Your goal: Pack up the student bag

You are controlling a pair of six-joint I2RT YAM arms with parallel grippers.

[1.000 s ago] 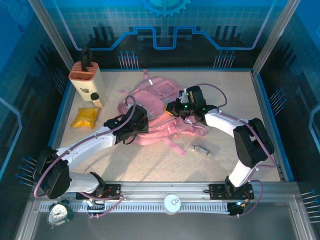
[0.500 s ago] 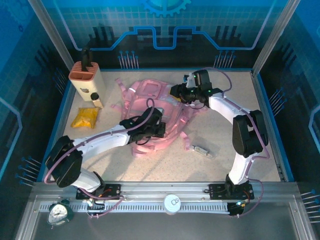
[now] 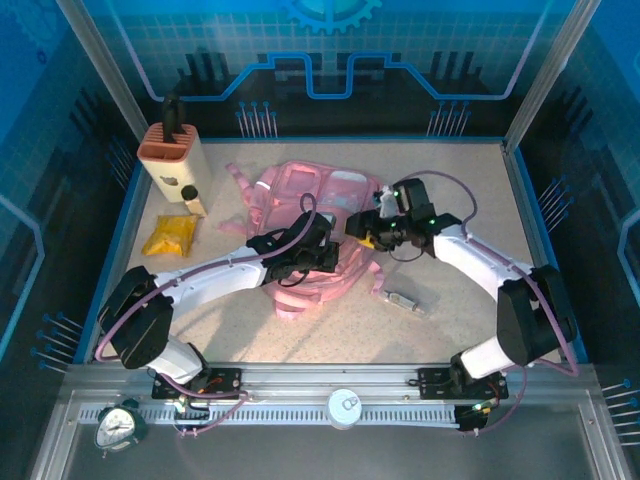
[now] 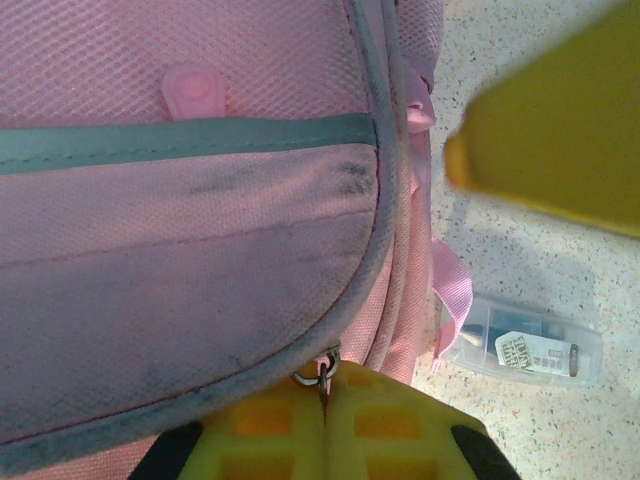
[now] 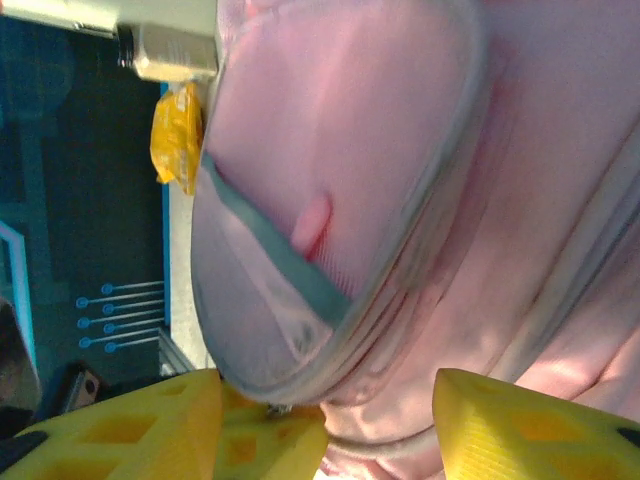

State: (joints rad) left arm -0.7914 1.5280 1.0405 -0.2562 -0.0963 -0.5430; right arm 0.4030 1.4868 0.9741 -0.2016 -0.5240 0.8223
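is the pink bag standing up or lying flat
Lying flat: the student bag sprawls on the table, its straps trailing across the surface.

The bag [image 3: 300,195] has turned, and some straps now trail to the left. The right end effector [image 3: 360,232] has opened and come back to the bag's right edge. The left end effector [image 3: 335,262] has moved right.

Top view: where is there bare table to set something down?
Bare: the wide near strip of table between student bag and front rail, left of the clear case; also the far-right corner. Crowded: far-left, with knife block, bottle, yellow packet.
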